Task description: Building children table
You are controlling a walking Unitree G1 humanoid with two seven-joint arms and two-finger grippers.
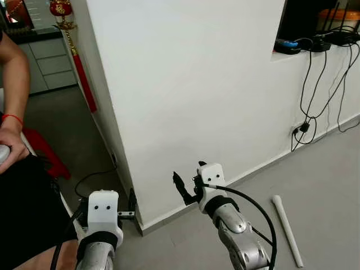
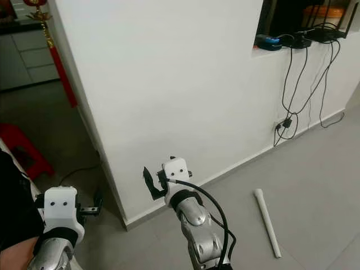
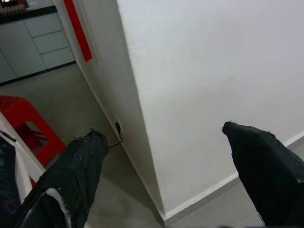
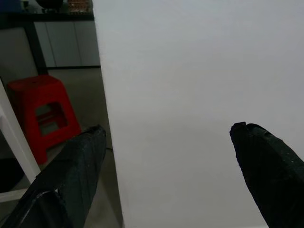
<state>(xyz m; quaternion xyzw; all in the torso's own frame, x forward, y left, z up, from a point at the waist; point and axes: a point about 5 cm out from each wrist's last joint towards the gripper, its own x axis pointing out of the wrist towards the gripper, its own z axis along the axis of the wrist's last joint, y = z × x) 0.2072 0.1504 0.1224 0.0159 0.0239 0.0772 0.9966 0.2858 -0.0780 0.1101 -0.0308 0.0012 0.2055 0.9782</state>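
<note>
Lying on floor, white table leg (image 1: 287,229) near right end effector (image 1: 188,188).

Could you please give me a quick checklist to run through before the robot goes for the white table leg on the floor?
1. Left gripper open, nothing held: ok.
2. Right gripper open, nothing held: ok.
3. White table leg in sight, lying free on the floor to the right: ok.
4. Wall corner close ahead of both grippers: not ok.
5. Person's hand close on the left: not ok.
6. Other table parts located: cannot tell.

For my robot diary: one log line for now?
left claw: open, empty | right claw: open, empty | facing wall | leg: on floor
</note>
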